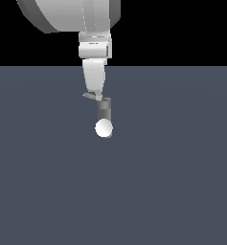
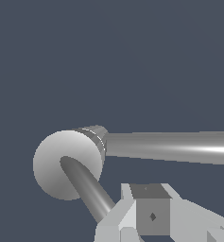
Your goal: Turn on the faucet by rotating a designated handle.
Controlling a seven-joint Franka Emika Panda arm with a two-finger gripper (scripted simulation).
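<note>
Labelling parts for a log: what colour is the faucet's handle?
Grey and metallic; the handle shows best in the wrist view, crossing the white sphere.

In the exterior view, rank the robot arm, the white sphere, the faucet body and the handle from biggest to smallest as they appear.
1. The robot arm, by far the largest, though cut off by the frame.
2. The white sphere and the faucet body look about alike; I will not rank them.
3. The handle, a thin sliver partly hidden by the gripper.
</note>
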